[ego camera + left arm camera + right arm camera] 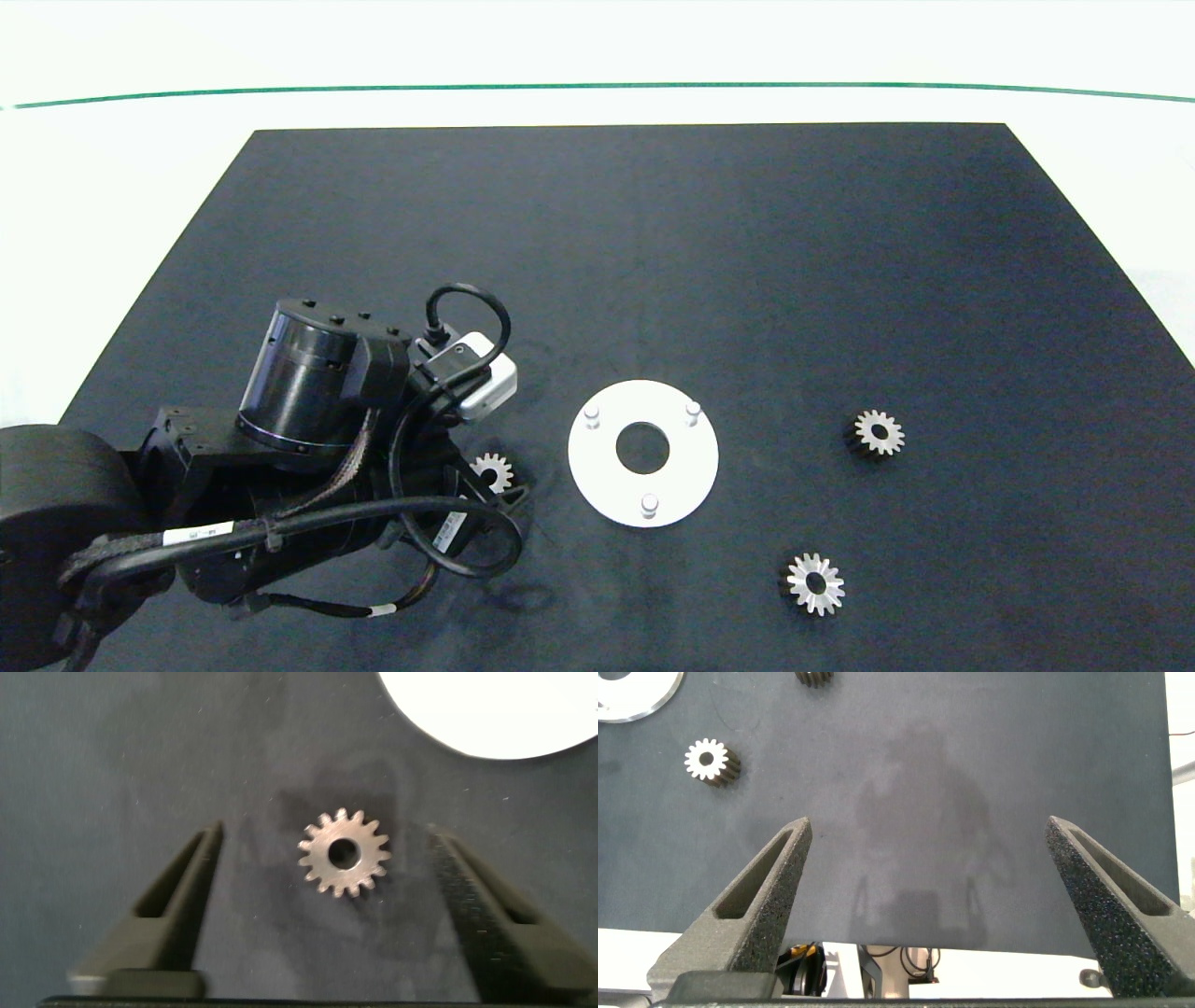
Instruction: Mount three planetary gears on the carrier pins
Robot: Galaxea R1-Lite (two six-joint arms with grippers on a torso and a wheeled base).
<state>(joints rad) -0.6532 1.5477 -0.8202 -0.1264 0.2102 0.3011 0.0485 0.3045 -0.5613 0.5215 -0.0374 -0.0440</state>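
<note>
Three planetary gears lie flat on the black mat. One gear (492,471) (344,853) sits left of the white disc (642,453), between the fingers of my left gripper (499,487) (325,833), which is open and not touching it. Two more gears (878,433) (815,584) lie right of the disc. All three carrier pins (592,417) (693,411) (649,506) are bare. My right gripper (929,826) is open and holds nothing, above the mat's near right part, out of the head view. From there one gear (710,761) shows whole and another gear (814,678) only in part.
The black mat (653,243) covers most of the white table. The left arm's wrist and cables (317,439) fill the near left corner. A green line (597,87) runs across the table beyond the mat. The mat's near edge (971,938) shows below the right gripper.
</note>
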